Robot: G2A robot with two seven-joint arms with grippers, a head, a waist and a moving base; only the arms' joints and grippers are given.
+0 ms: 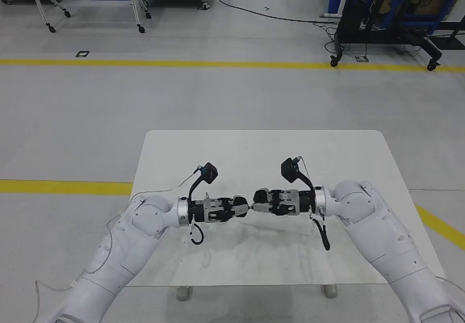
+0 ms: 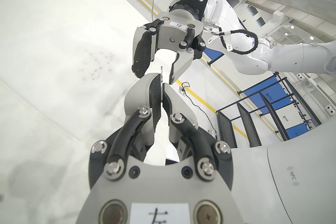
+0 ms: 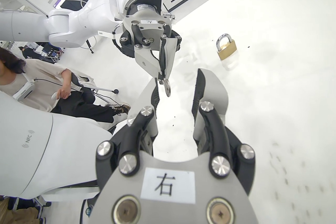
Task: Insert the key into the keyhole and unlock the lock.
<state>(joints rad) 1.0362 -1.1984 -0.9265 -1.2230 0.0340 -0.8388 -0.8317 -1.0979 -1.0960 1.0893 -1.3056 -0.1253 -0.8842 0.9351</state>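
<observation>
Both grippers meet tip to tip above the middle of the white table (image 1: 337,161). My left gripper (image 2: 161,83) (image 1: 239,208) is shut on a thin silver key (image 2: 162,74). The key's round head (image 3: 167,87) sticks out past the left gripper (image 3: 162,79). My right gripper (image 3: 178,83) (image 1: 258,199) is open, and the key's head sits between its fingertips, closer to one finger (image 3: 155,93). In the left wrist view the right gripper (image 2: 155,75) faces me with its jaws spread around the key. A brass padlock (image 3: 226,47) with a silver shackle lies on the table, apart from both grippers.
The tabletop (image 3: 275,25) around the padlock is bare white, with faint dark specks (image 2: 98,68). Floor with yellow lines (image 1: 216,63) surrounds the table, and a wheeled cart (image 1: 386,32) stands far behind.
</observation>
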